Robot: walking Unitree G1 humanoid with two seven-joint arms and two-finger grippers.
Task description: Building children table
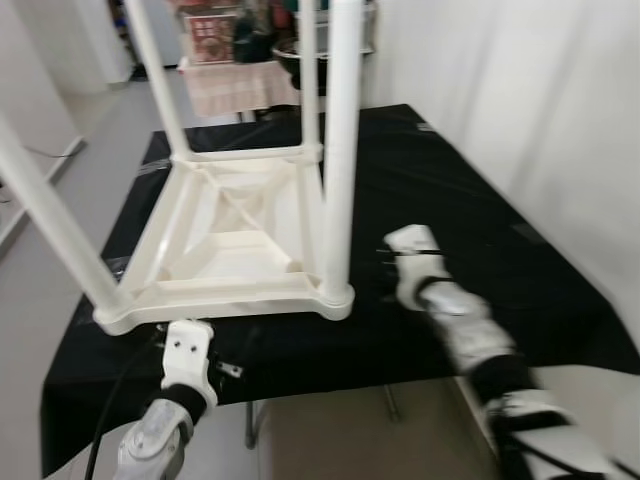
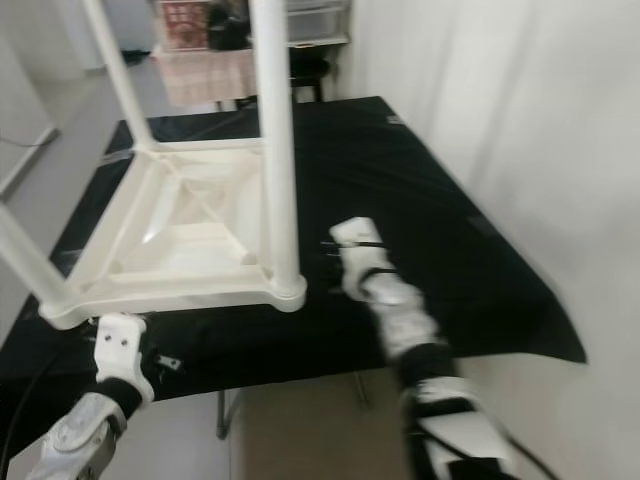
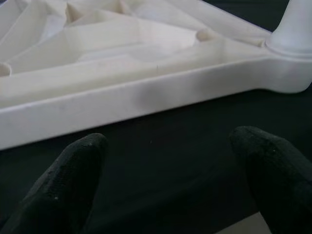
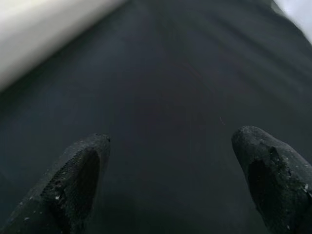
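1. White plastic children's table [image 1: 235, 240] is lying upside down on the black cloth [image 1: 480, 200] of a work table, its ribbed underside facing up and its top pressed flat against the cloth.
2. Table legs [image 1: 340, 150] are standing upright from the corners, pointing toward the ceiling; the near-right one is rising tall in front of the head camera, the near-left one [image 1: 55, 225] is leaning out toward the left in the picture.
3. The tabletop frame is sitting toward the robot's left half of the cloth, near edge running close to the cloth's front edge.
4. Left gripper [image 3: 168, 170] is hovering low at the near edge of the frame, fingers [image 3: 73, 180] spread apart and grasping nothing; the frame rim is lying just beyond them, not touching.
5. Left arm [image 1: 185, 370] is reaching up from below the front edge, under the near-left corner.
6. Right gripper [image 4: 170, 175] is hanging over bare black cloth to the right of the table, fingers [image 4: 273, 175] spread wide, nothing between them.
7. Right arm [image 1: 450, 310] is stretching forward over the cloth, blurred.
8. Background: white wall on the right, grey floor on the left, a cluttered shelf [image 1: 230, 40] at the far end, contents too blurred to tell.
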